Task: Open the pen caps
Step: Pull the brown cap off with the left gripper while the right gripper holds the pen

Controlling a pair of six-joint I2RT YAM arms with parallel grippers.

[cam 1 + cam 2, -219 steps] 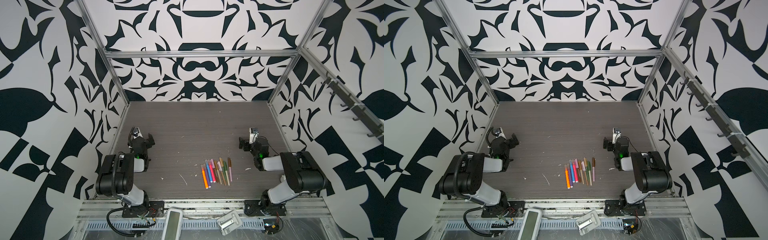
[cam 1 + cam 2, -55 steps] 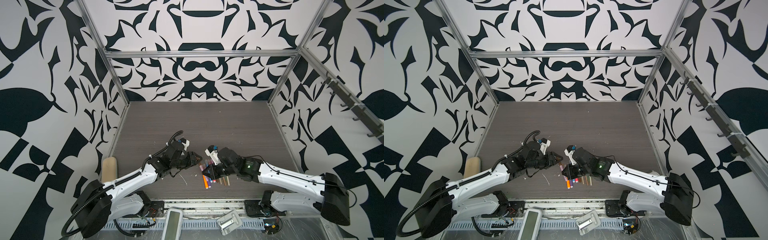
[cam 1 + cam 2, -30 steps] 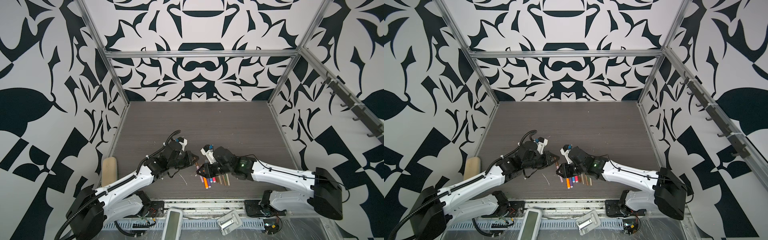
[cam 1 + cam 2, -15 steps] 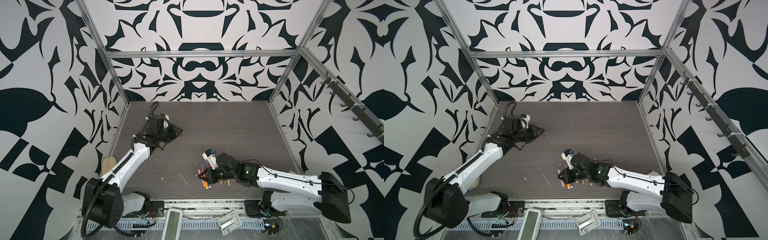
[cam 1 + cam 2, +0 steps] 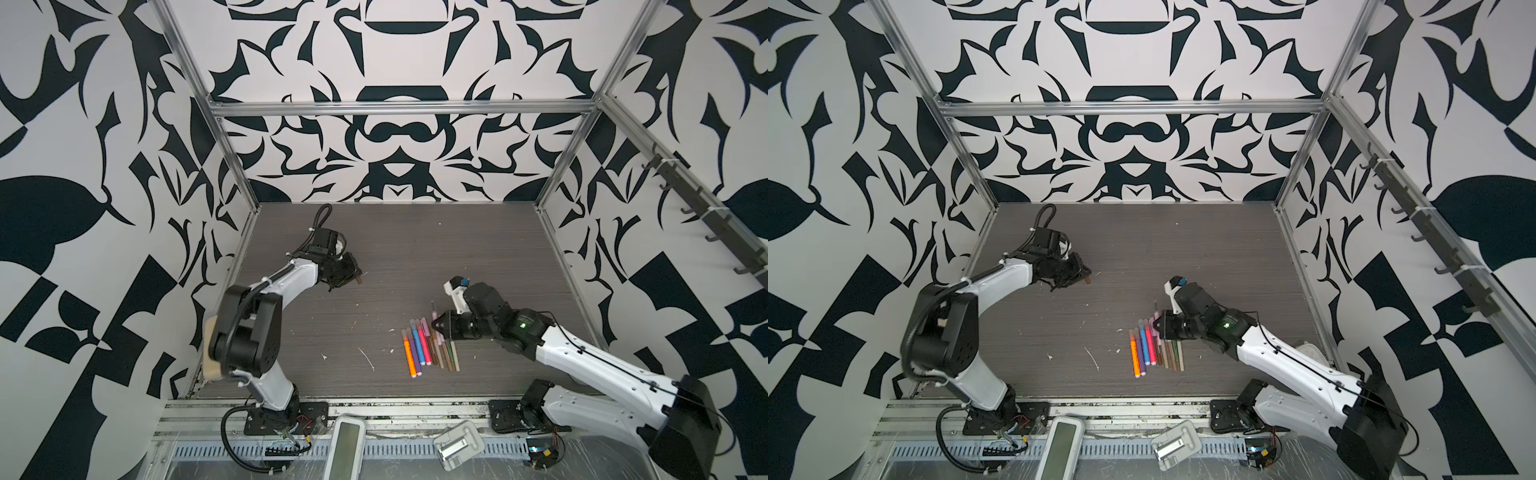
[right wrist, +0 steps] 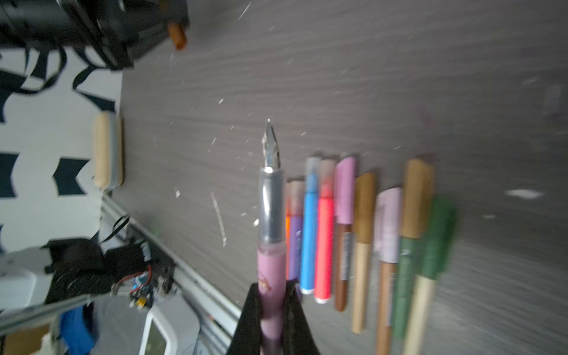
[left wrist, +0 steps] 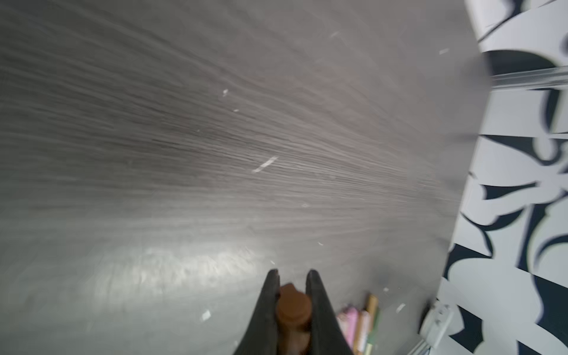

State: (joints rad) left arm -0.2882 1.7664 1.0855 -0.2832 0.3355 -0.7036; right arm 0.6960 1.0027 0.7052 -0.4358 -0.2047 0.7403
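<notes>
Nearest the front edge of the table [image 5: 415, 249], a little right of its middle, lies the row of pens [image 5: 428, 347], side by side and touching: orange, purple, blue, pink-red, brown, tan and green barrels, about nine of them. In the right wrist view each one seems to wear its cap, so the row counts as not yet opened. Just above the far end of that row the right gripper [image 5: 436, 326] is clamped on the barrel of a lilac pen [image 6: 272, 267], whose clear grip section and bare metal nib stick out past the jaws and point toward the far edge, so this pen is open. Farther back, well apart from the row and toward the left edge, the left gripper [image 5: 355, 276] is pinched tight on the brown cap [image 7: 293, 304], which it holds clear of the table. I judge the job barely begun: one cap is off and not yet set down, and the whole row remains
</notes>
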